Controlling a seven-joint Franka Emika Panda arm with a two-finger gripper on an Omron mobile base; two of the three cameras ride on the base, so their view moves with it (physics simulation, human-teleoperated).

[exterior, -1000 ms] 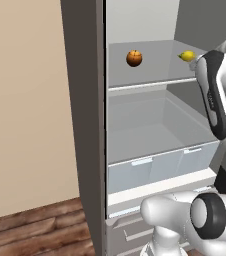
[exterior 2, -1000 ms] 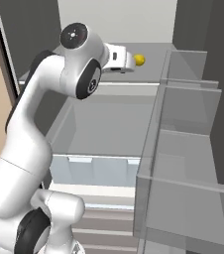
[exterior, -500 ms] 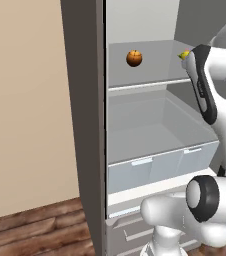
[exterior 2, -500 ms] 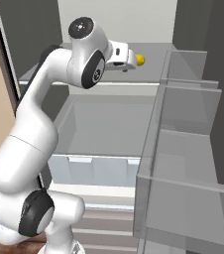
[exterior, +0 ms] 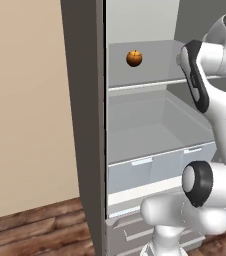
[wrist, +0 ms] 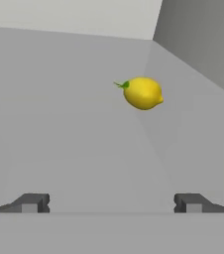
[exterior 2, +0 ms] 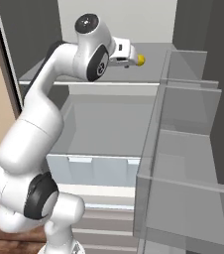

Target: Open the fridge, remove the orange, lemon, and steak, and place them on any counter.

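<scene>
The fridge [exterior: 85, 125] stands open, showing its pale grey inside. On its upper shelf [exterior: 150, 82] the orange [exterior: 134, 58] sits to the left. The lemon [wrist: 142, 93] lies on the same shelf near the back right corner, ahead of my gripper [wrist: 111, 203] and a little right of its middle. Both fingertips [wrist: 32, 202] stand wide apart with nothing between them, so the gripper is open. In the right base view the hand [exterior 2: 124, 53] reaches in over the shelf, with the lemon [exterior 2: 141, 60] peeking out just past it. The steak and the counter are out of view.
Clear door bins [exterior 2: 183, 149] on the open fridge door stand close on the arm's right. Pale drawers [exterior: 160, 167] sit below the shelf. A beige wall [exterior: 25, 100] and wooden floor [exterior: 30, 235] lie left of the fridge.
The arm has lifted and pushed the hand further in over the upper shelf towards the lemon. In the left base view the arm now covers the lemon. The orange has not moved.
</scene>
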